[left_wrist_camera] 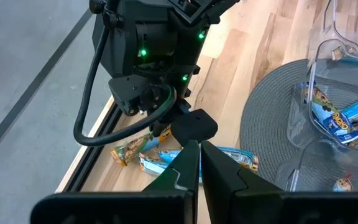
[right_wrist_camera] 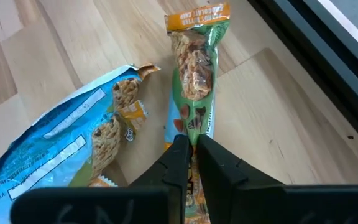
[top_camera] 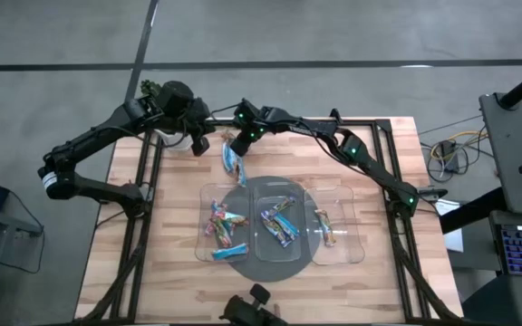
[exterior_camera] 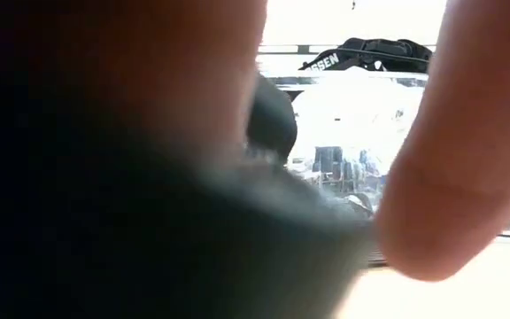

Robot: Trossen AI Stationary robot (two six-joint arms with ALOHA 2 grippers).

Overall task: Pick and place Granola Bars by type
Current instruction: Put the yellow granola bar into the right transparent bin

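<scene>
On the wood near the table's far edge lie a green-and-orange granola bar point(right_wrist_camera: 194, 68) and, beside it, a light-blue one point(right_wrist_camera: 55, 152), both flat on the boards. My right gripper point(right_wrist_camera: 191, 146) stands over them point(top_camera: 233, 147), shut on the green-and-orange bar. My left gripper point(left_wrist_camera: 199, 152) hangs shut and empty just to the left point(top_camera: 198, 143), above the table. From it I see the right gripper point(left_wrist_camera: 166, 121) down on the bars point(left_wrist_camera: 229, 158). A blurred dark shape close to the lens blocks most of the low view. My right gripper pinches the green-and-orange bar between its two fingers at the wrapper's green part point(right_wrist_camera: 194, 121), toward the end nearest the wrist. The fingers slant down from above, and the bar runs on away from them. The bar lies flat on the wood, its orange end point(right_wrist_camera: 197, 15) farthest off.
Three clear trays point(top_camera: 208, 237) point(top_camera: 279, 254) point(top_camera: 352, 244) stand side by side at mid-table, the middle one on a round grey mat point(left_wrist_camera: 272, 118), each holding bars. A dark frame rail point(right_wrist_camera: 328, 68) runs along the table's far edge, close to the loose bars.
</scene>
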